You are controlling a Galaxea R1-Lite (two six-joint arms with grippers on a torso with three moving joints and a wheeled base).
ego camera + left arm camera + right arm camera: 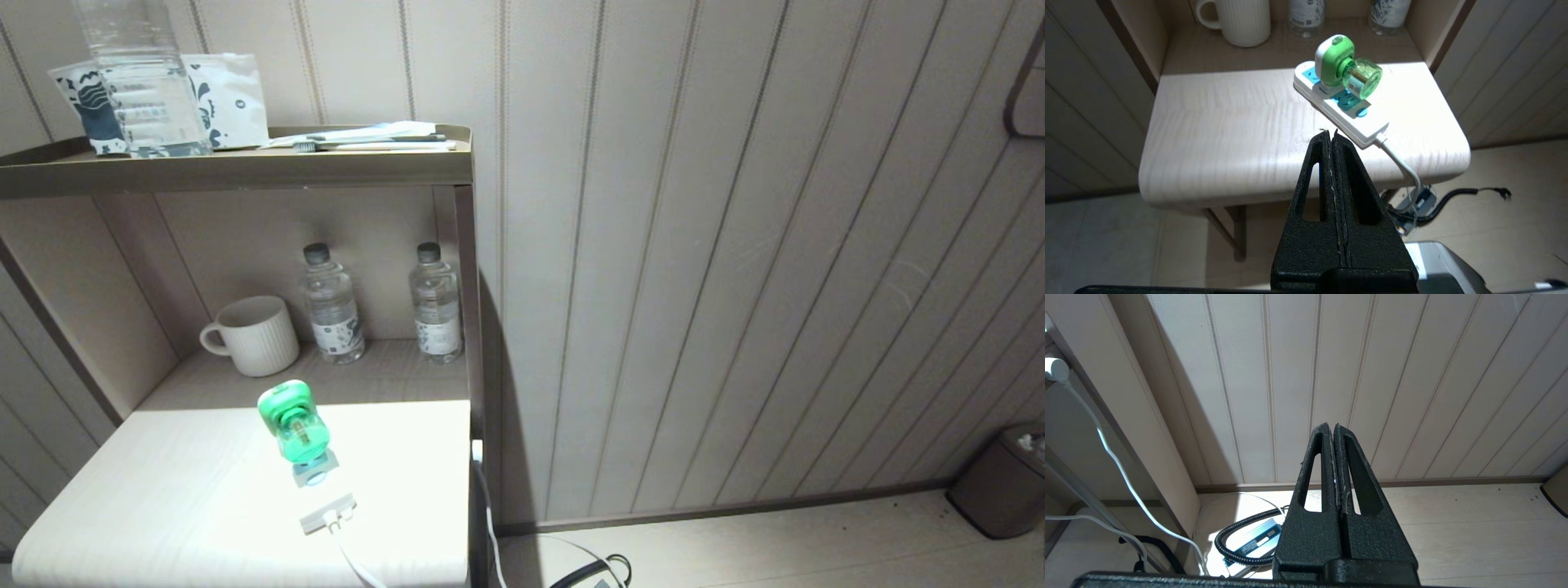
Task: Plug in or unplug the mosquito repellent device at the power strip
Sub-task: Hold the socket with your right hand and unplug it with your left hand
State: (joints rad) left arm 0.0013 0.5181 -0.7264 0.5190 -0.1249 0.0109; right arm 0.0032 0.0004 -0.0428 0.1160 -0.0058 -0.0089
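Left gripper [1332, 132]: clenched, the two black fingers pressed flat together with nothing between them; it touches nothing.
Left arm pose: seen only in its own wrist view, the fingertips hang over the near part of the pale table [1229, 134], short of the power strip and apart from it.
Right gripper [1333, 426]: also clenched and empty, fingers pressed together.
Right arm pose: parked off to the side of the furniture, pointing at the panelled wall [1412, 375] and floor, away from the table.
Mosquito repellent device [1345, 69]: plugged into the power strip, its white-and-green head on the strip and its round green bottle jutting out over the sockets.
Power strip [1339, 110]: lying diagonally on the table top, its white cord [1404, 167] running off the near edge.
Behind the device: a ribbed white mug [255, 335] and two clear water bottles [331, 304] stand at the back of the shelf niche.
Hard to make out: in the head view glare washes out most of the strip, and neither arm appears there; the upper bottle on the top shelf is cut off by the frame.
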